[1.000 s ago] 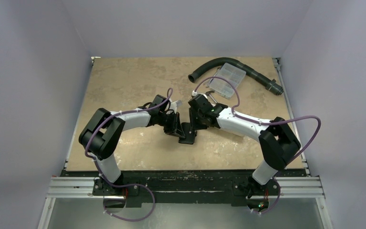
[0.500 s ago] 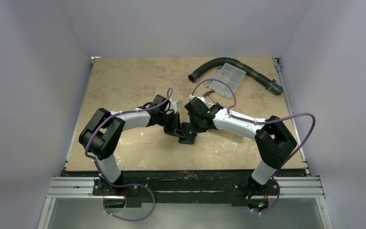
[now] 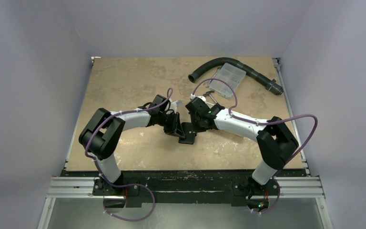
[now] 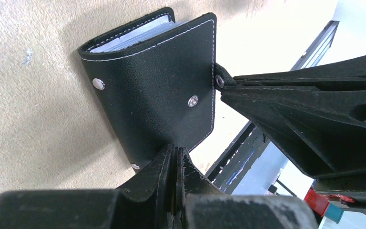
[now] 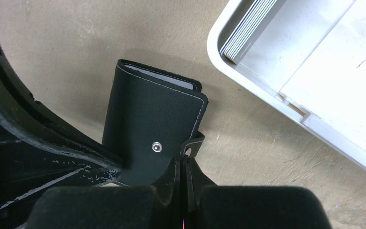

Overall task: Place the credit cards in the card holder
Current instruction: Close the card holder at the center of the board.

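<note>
Obs.: the card holder (image 4: 157, 90) lay at mid-table (image 3: 124, 81) between the two arms, folded nearly shut, black cover up. The left gripper (image 4: 174, 151) had its fingers pinched together on the holder's near edge. The right gripper (image 5: 185, 161) was likewise clamped, on the small snap tab (image 5: 194, 141) at the holder's side; the left wrist view showed the same tab pulled taut. Pale layers showed at the holder's open edge, but whether these were sleeves or cards already in could not be told. A stack of credit cards (image 5: 248, 26) stood on edge in a corner of the white tray (image 5: 324, 43), just beside the holder and untouched. Judgement: task early. The holder was held from both sides, probably for opening; no card was in either gripper, so picking up and inserting the cards was all left to do.
</note>
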Robot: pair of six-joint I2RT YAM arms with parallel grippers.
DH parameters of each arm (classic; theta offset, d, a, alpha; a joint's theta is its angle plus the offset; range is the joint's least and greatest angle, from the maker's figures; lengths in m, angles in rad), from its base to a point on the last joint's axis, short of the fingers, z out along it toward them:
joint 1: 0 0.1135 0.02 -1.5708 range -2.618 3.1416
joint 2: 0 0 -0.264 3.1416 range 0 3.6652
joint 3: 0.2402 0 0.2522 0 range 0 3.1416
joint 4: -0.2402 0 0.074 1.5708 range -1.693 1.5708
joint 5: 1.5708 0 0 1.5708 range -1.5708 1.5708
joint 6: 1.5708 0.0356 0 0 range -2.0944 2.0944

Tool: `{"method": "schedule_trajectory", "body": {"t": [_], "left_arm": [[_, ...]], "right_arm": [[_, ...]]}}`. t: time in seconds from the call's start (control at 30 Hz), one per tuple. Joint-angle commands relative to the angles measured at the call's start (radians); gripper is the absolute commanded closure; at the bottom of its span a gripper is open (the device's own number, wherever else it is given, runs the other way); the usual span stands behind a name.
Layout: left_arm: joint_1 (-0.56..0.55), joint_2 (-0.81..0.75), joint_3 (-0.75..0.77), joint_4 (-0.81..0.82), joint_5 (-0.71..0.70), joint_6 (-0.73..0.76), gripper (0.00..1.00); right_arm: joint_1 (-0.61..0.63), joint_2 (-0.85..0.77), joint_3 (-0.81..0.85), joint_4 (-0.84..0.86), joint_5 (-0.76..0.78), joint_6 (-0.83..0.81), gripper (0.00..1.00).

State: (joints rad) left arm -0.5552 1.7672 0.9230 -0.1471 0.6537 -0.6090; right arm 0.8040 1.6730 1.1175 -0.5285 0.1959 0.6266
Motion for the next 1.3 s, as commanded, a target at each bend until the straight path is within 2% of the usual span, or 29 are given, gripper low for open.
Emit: {"method": "schedule_trajectory", "body": {"t": [0.0, 0.13, 0.23, 0.37, 0.47, 0.67, 1.27], "left_arm": [[-0.008, 0.026, -0.005, -0.013, -0.033, 0.017, 1.00], [-0.008, 0.026, -0.004, -0.014, -0.032, 0.017, 1.00], [-0.008, 0.025, -0.005, -0.014, -0.033, 0.019, 1.00], [-0.008, 0.025, -0.005, -0.013, -0.032, 0.017, 1.00], [-0.008, 0.024, -0.005, -0.012, -0.033, 0.017, 1.00], [-0.008, 0.023, -0.007, -0.015, -0.032, 0.019, 1.00], [-0.008, 0.026, -0.004, -0.017, -0.033, 0.021, 1.00]], "right_arm": [[0.000, -0.074, -0.030, 0.077, -0.006, -0.037, 1.00], [-0.021, -0.140, -0.116, 0.152, -0.013, -0.057, 1.00], [-0.063, -0.184, -0.181, 0.221, -0.072, -0.059, 1.00], [-0.103, -0.254, -0.311, 0.421, -0.208, -0.131, 1.00], [-0.108, -0.296, -0.415, 0.649, -0.279, -0.191, 1.00], [-0.143, -0.254, -0.454, 0.795, -0.371, -0.234, 1.00], [-0.179, -0.165, -0.427, 0.809, -0.647, -0.327, 1.00]]}}
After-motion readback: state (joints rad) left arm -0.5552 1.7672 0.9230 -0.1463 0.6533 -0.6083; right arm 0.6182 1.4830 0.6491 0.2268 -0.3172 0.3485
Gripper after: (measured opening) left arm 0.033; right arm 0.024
